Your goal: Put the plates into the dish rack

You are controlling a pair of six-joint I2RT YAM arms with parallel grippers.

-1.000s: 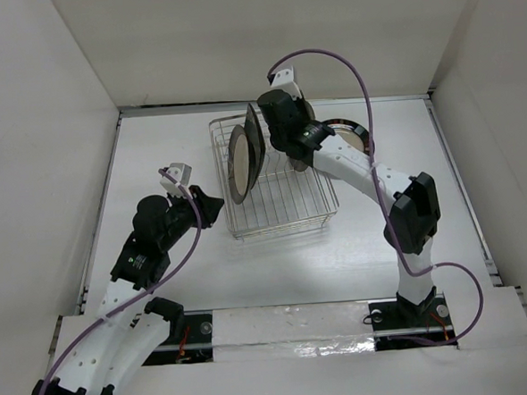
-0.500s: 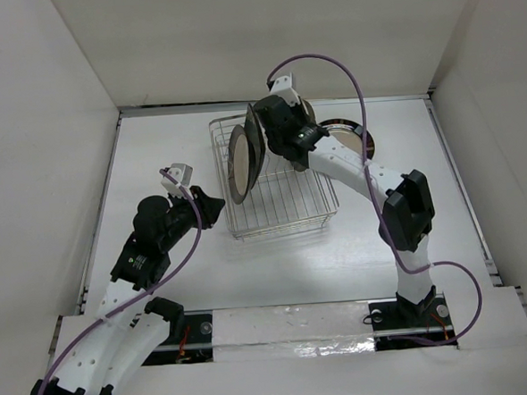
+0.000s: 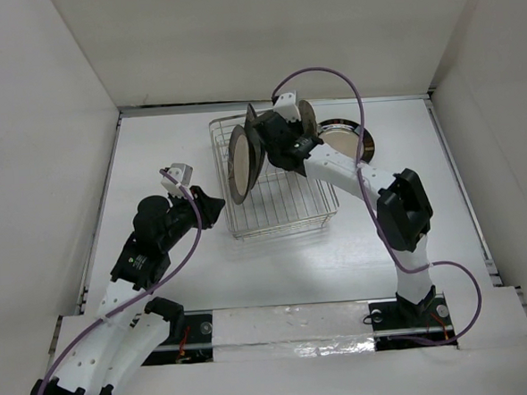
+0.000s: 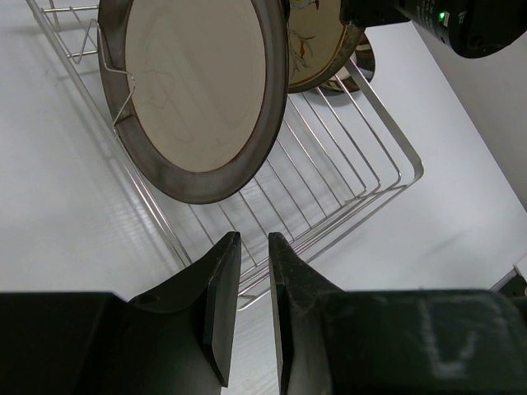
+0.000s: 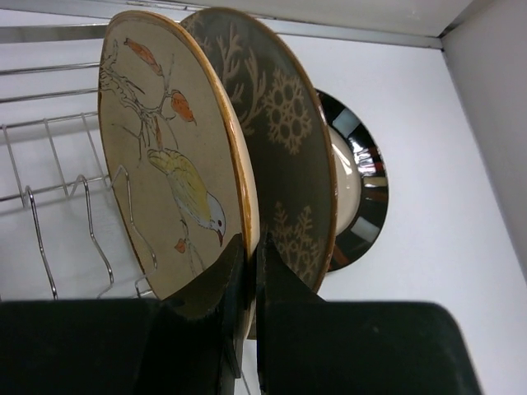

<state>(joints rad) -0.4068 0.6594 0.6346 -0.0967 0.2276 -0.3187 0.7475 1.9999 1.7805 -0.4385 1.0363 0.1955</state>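
Note:
The dish rack (image 3: 287, 216) stands mid-table, with the dark-rimmed cream plate (image 3: 241, 166) upright at its left end; the left wrist view shows that plate (image 4: 198, 90) between the wire prongs. My right gripper (image 3: 275, 136) is over the rack's far side, shut on the rim of a cream plate painted with a bird and branches (image 5: 165, 164). Close behind that plate stands a brown patterned plate (image 5: 288, 140); what supports it is hidden. The shiny steel plate (image 3: 354, 141) lies flat to the right of the rack. My left gripper (image 3: 212, 205) hovers left of the rack, its jaws slightly apart and holding nothing.
White walls enclose the table on the left, back and right. The right arm's purple cable (image 3: 327, 73) arcs above the rack's far corner. Bare table (image 3: 277, 268) lies between the rack and the arm bases.
My right gripper has moved down over the rack's far side. The left arm has not moved.

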